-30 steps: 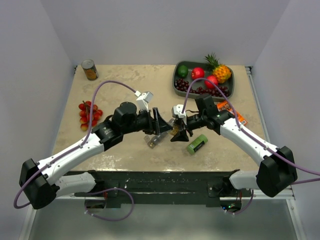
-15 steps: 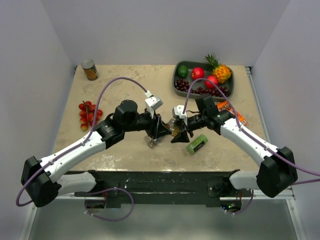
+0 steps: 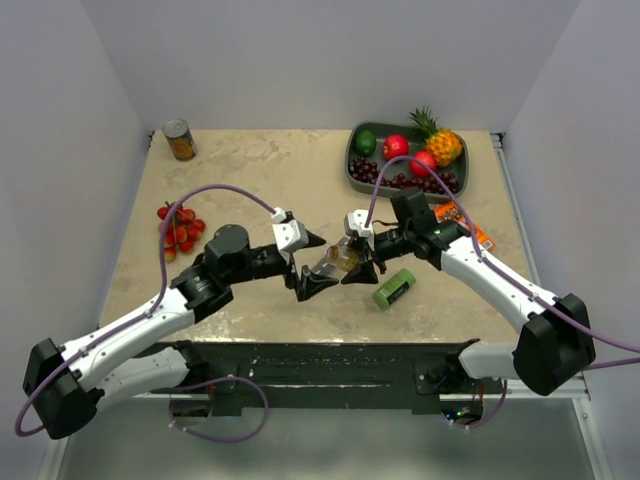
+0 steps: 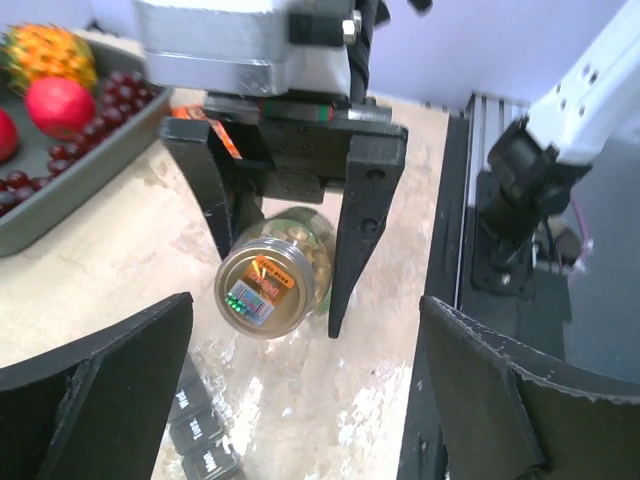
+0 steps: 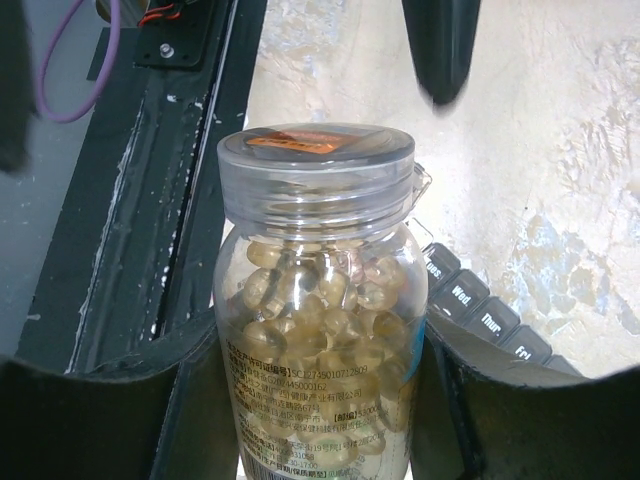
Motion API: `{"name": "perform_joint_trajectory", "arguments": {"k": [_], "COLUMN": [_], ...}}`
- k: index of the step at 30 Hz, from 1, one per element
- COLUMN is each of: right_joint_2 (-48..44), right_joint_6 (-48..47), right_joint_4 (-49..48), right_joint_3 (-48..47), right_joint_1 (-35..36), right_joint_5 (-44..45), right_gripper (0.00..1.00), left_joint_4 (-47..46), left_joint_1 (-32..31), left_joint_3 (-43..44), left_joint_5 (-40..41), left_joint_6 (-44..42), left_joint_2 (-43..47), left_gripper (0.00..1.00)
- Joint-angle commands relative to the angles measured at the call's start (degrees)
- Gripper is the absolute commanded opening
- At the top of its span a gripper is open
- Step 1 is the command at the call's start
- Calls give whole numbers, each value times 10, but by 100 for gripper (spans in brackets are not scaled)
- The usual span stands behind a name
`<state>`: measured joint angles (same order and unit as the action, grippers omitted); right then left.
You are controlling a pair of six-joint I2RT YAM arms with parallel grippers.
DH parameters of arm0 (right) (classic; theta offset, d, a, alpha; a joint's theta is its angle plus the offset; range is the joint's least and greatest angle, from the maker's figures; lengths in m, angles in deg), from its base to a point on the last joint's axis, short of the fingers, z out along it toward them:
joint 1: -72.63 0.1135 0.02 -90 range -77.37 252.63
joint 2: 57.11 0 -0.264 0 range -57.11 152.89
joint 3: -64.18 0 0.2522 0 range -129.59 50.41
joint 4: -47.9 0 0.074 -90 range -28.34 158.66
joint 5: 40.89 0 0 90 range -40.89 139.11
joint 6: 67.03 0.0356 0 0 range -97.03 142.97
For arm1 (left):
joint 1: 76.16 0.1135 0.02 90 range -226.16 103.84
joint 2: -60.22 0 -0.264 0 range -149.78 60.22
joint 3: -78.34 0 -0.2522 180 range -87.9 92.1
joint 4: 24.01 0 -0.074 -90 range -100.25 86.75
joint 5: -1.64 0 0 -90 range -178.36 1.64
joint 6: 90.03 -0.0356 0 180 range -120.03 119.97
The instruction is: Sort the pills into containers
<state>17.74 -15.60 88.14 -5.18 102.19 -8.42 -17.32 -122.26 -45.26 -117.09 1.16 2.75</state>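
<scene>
Right wrist view: right claw (image 5: pixel 320 415) clenched on the bottle (image 5: pixel 318 400) of pills (image 5: pixel 300 290); left claw (image 3: pixel 312 263) released, facing its cap (image 5: pixel 315 160)

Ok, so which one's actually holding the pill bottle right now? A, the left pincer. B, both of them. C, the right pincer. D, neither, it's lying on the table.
C: the right pincer has a finger clamped on each side of the clear pill bottle, lifted off the table, while the left pincer stands wide open, its fingers apart from it.

amber pills (image 5: pixel 318 300) piled inside a capped clear bottle (image 5: pixel 315 165), grey day-labelled container strip (image 5: pixel 485 305) lying flat, partly hidden behind it, one lid open
</scene>
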Motion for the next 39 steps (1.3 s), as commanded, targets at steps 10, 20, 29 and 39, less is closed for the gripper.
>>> {"name": "perform_joint_trajectory", "arguments": {"k": [10, 20, 29, 39], "right_joint_2": [-11, -9, -8, -7], "right_joint_6": [4, 4, 4, 5], "right_joint_4": [-20, -20, -20, -20], "right_joint_3": [-17, -17, -17, -17], "right_joint_1": [-2, -1, -2, -2], "right_joint_5": [-2, 0, 1, -6], "right_gripper": [2, 2, 2, 2], "left_joint_4": [56, 99, 138, 80], "left_joint_1": [16, -3, -13, -14], "left_joint_3": [32, 74, 110, 74], "left_joint_5": [143, 177, 183, -66], "left_joint_6": [440, 465, 413, 81], "left_joint_2": [-4, -45, -90, -60], "left_gripper": [95, 77, 40, 26]}}
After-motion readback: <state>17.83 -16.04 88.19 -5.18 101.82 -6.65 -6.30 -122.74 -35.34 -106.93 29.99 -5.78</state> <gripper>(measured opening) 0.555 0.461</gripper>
